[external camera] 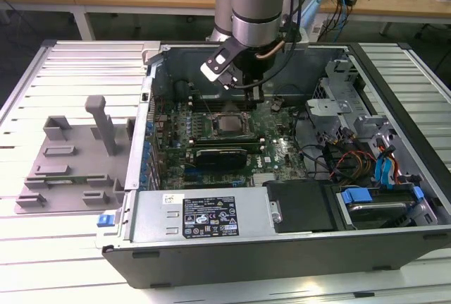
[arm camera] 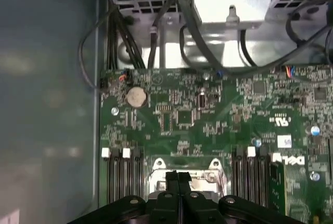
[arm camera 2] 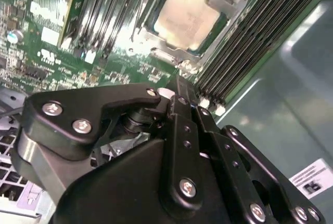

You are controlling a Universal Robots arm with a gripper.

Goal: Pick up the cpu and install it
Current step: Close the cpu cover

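The cpu (external camera: pixel 230 124), a flat square chip with a silver-white top, lies inside the metal-framed socket (external camera: pixel 227 112) on the green motherboard (external camera: pixel 278 150) of the open computer case. The second wrist view shows the cpu (arm camera 2: pixel 186 18) seated within the socket frame (arm camera 2: pixel 156 39). My gripper (external camera: pixel 258 96) hangs just above the board at the socket's far right corner in the exterior view. In the first wrist view the gripper (arm camera: pixel 179 181) has its two black fingers pressed together with nothing visible between them, and the socket is partly hidden behind them.
Memory slots (arm camera 2: pixel 244 37) flank the socket. A black card (external camera: pixel 222 154) lies in front of it. Cables (external camera: pixel 331 156) and a drive bay with blue tabs (external camera: pixel 384 170) fill the case's right side. A grey fixture plate (external camera: pixel 70 163) stands on the slatted table outside the case.
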